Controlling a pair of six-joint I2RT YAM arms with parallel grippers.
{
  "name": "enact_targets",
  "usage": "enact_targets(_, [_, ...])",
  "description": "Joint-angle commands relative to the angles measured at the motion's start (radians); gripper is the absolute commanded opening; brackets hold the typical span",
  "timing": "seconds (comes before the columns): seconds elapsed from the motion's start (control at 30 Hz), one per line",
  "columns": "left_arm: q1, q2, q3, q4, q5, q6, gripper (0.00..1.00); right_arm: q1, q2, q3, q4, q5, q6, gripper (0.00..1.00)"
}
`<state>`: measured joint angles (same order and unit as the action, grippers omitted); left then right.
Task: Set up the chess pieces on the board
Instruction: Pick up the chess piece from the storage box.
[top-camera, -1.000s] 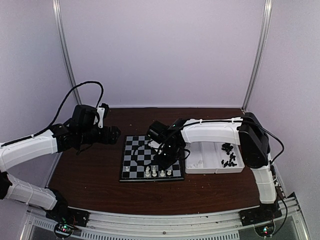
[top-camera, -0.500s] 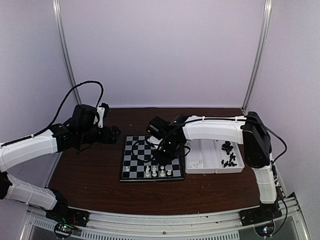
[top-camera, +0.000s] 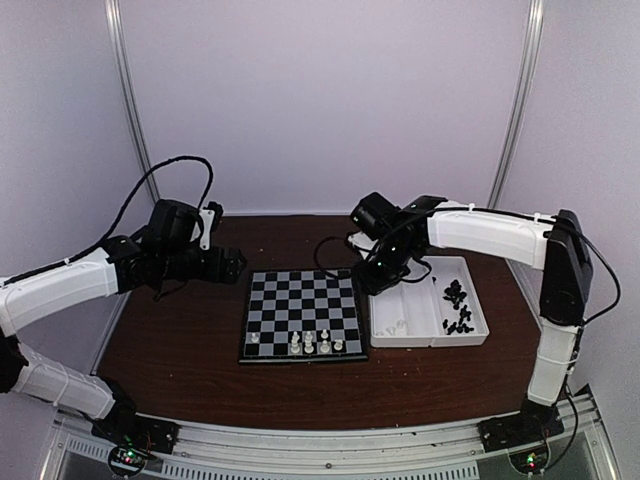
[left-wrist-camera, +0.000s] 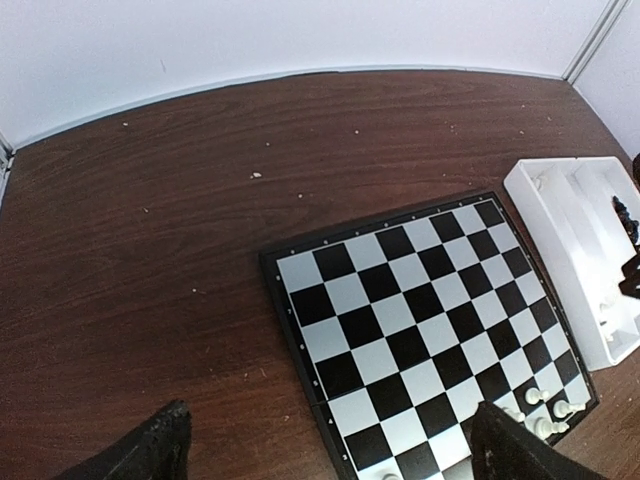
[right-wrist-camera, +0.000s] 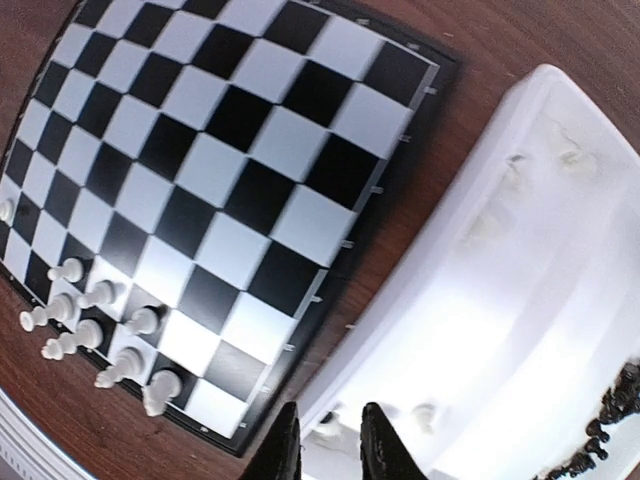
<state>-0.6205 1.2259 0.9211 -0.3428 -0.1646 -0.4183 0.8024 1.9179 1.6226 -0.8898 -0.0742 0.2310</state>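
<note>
Hovering right fingers (right-wrist-camera: 283, 452), narrowly parted, above tray (right-wrist-camera: 520, 300) edge

Item one: the white-shelled, black-jointed left arm (top-camera: 60, 290) enters at the lower left of the overhead frame and reaches towards centre, forearm roughly level. The black two-finger left tool (left-wrist-camera: 330, 420) has its jaws spread wide, with nothing between them.

Item two: the matching right arm (top-camera: 480, 232) stands upright at the right edge, then bends at the elbow, forearm running left. The right tool (right-wrist-camera: 328, 430) is pitched downward, its fingers (right-wrist-camera: 285, 450) a narrow gap apart, gripping nothing.
</note>
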Motion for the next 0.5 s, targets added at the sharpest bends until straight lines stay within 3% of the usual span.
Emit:
enact_targets(0.0, [0.007,0.024,0.053,-0.031,0.021,0.006,0.98,-0.077,-0.048,-0.072,-0.037,0.068,-0.009,0.22])
enact_targets(0.47, [0.007,0.035,0.057,0.010,0.041,0.018,0.98,-0.095,-0.095,-0.262,-0.015,0.085,0.085,0.20])
